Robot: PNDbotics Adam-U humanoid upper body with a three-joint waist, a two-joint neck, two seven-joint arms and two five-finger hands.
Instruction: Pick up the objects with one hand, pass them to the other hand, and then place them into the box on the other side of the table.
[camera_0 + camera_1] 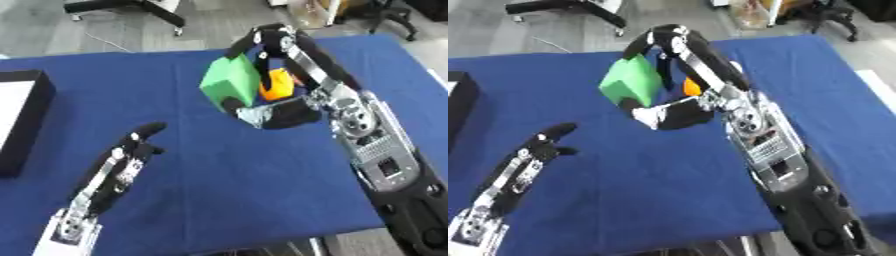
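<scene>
Item: green block [230,81], the landmark for this entry, carried clear above the blue table [227,200] around mid-table. Holder: right hand [267,107], fingers and thumb curled round the block from above and below, its arm entering from the right of the block. Behind the block and just to its right, an orange object [278,85] shows partly hidden by the same arm; whether it sits on the cloth or touches the hand cannot be told. Receiver: left hand [131,150], below and to the left of the block, well apart from it, palm raised, fingers straight and relaxed, holding nothing. Destination: black box [24,125], far to the left of the block at the table edge, beyond the left hand. Governing relation: the block lies up and to the right of the open left hand, so the handover likely calls for closing that gap leftward. The block looks roughly cubic, with no clear long axis.
</scene>
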